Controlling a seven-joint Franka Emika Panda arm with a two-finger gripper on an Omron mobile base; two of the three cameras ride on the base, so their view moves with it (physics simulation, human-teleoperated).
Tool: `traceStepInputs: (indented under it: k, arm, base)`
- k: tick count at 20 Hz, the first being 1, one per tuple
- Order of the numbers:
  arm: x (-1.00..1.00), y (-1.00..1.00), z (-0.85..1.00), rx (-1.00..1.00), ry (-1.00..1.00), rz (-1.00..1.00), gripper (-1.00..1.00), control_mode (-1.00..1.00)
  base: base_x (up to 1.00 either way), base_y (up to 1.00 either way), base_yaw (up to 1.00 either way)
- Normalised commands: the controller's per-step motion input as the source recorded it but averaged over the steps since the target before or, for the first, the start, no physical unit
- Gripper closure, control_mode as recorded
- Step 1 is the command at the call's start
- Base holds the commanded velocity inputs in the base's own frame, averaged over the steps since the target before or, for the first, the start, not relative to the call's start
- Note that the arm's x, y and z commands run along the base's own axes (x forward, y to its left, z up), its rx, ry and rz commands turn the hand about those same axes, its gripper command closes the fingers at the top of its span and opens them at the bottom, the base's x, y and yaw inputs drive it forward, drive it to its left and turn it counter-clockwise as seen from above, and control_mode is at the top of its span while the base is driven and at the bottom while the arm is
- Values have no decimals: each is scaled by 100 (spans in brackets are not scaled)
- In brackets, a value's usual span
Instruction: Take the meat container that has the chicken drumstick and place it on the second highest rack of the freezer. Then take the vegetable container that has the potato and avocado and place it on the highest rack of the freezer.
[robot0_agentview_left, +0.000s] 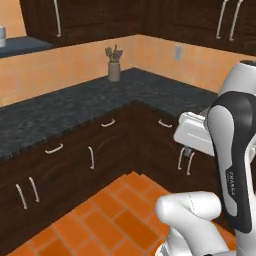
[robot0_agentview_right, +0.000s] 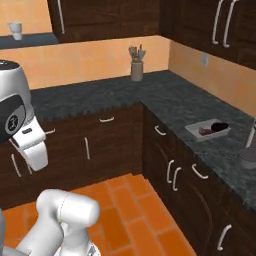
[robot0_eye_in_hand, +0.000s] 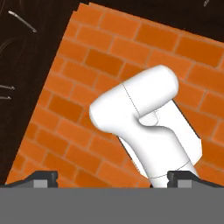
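A white vegetable container (robot0_agentview_right: 193, 129) lies on the dark counter at the right, holding a reddish potato (robot0_agentview_right: 205, 131) and a near-black avocado (robot0_agentview_right: 219, 127). My gripper (robot0_eye_in_hand: 112, 177) hangs well left of it, over the orange floor, pointing down. Its two dark fingertips (robot0_eye_in_hand: 44, 179) stand wide apart and open, with nothing between them. The white hand also appears in the base views (robot0_agentview_left: 192, 131) (robot0_agentview_right: 33, 146). The meat container with the chicken drumstick and the freezer with its racks are out of view.
An L-shaped dark counter (robot0_agentview_left: 75, 107) runs over dark cabinets with white handles. A utensil jar (robot0_agentview_right: 136, 68) stands near the corner, a white cup (robot0_agentview_right: 16, 30) on a high shelf, and a grey vessel (robot0_agentview_right: 248, 154) at the far right. Orange tile floor (robot0_agentview_left: 107, 215) lies open.
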Motion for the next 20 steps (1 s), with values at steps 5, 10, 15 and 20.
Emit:
traceStepInputs:
  k: [5,10,15,20]
  arm:
    - [0,0,0,0,0,0,-100,100]
    - [0,0,0,0,0,0,-100,100]
    - [0,0,0,0,0,0,-100,100]
    - [0,0,0,0,0,0,-100,100]
  base:
    - [51,0,-59]
    - [55,0,-59]
    - [65,1,-59]
    - [94,38,-49]
